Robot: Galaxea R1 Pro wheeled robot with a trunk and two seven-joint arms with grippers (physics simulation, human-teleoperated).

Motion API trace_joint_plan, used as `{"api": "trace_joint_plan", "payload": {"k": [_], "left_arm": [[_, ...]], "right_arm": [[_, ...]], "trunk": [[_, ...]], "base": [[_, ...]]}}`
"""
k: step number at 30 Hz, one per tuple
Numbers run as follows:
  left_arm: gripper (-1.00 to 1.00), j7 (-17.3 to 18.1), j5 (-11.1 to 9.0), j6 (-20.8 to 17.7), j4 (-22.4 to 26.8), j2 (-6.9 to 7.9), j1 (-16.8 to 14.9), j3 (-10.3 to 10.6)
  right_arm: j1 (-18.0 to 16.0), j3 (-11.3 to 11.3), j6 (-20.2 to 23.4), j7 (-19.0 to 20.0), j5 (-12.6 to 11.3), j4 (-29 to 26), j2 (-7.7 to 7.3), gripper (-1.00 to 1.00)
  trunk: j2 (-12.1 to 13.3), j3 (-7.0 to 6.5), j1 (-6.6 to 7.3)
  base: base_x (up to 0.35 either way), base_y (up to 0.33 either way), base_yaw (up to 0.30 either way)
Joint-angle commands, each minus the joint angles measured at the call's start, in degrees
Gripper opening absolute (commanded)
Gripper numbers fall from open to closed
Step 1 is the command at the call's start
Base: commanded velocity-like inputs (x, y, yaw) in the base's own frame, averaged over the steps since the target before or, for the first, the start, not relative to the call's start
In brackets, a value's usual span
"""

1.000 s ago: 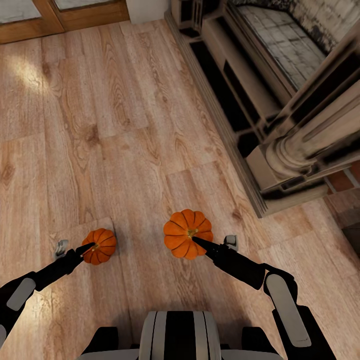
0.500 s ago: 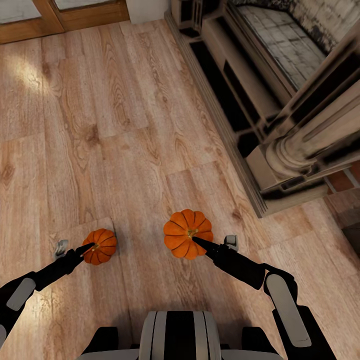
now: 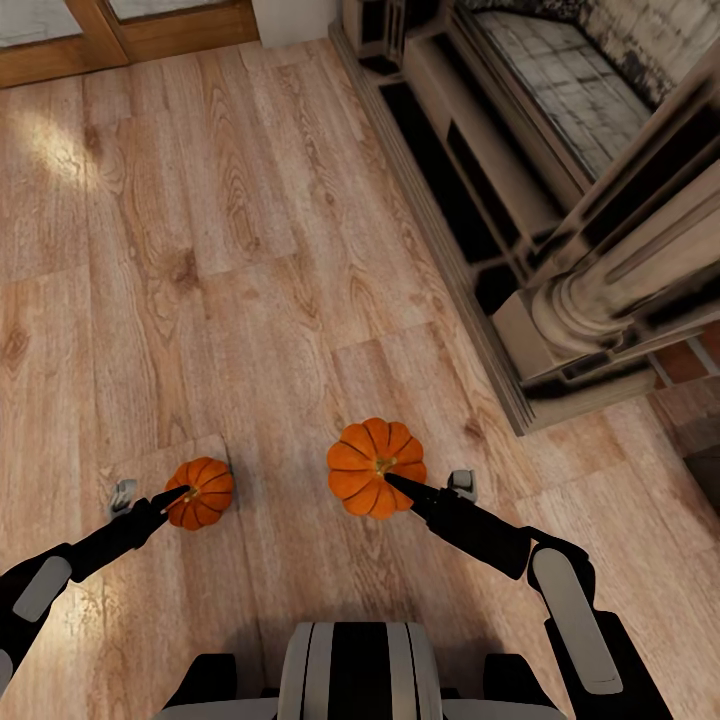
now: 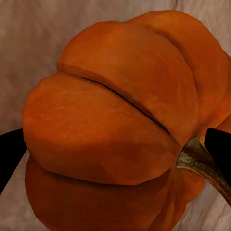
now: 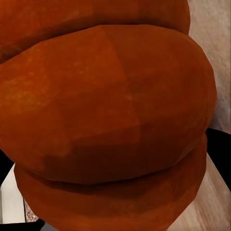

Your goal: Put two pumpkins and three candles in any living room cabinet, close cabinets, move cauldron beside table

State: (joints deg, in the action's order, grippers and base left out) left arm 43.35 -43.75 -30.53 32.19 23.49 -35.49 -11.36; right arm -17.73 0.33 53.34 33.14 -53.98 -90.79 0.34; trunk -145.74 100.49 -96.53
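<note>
Wood floor (image 3: 200, 250) ahead & to the left lies open, wide room for either arm. Right side blocked by stone fireplace surround (image 3: 560, 230), its stepped base running along the floor edge. Left pumpkin (image 3: 199, 492) & right pumpkin (image 3: 376, 467) sit well apart w/ bare floor between; each packs the space between its gripper's fingers

Matt, ribbed orange skin on both pumpkins (image 3: 377, 467); grainy wood-plank floor (image 3: 250, 250); rough fibrous stem (image 4: 202, 163).
</note>
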Motion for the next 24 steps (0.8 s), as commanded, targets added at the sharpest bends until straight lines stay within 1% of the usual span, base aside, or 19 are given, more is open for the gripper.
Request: {"api": "trace_joint_plan", "payload": {"k": [1,19,24], "left_arm": [[-1.00,0.06,-0.28,-0.41,-0.02,0.01,-0.02,-0.09],[-1.00,0.09,-0.28,-0.48,-0.02,0.06,-0.02,-0.07],[-1.00,0.12,-0.28,-0.49,-0.02,0.07,-0.02,-0.08]], "right_arm": [[-0.02,-0.10,0.29,0.48,0.07,0.00,0.02,-1.00],[-0.02,-0.15,0.36,0.96,0.11,0.00,0.01,-1.00],[-0.02,-0.15,0.36,0.96,0.10,0.00,0.01,-1.00]], "trunk": [[-0.01,0.02,0.01],[-0.01,0.02,0.01],[0.06,-1.08,0.14]], "base": [[0.000,0.000,0.000],[0.000,0.000,0.000],[0.000,0.000,0.000]]}}
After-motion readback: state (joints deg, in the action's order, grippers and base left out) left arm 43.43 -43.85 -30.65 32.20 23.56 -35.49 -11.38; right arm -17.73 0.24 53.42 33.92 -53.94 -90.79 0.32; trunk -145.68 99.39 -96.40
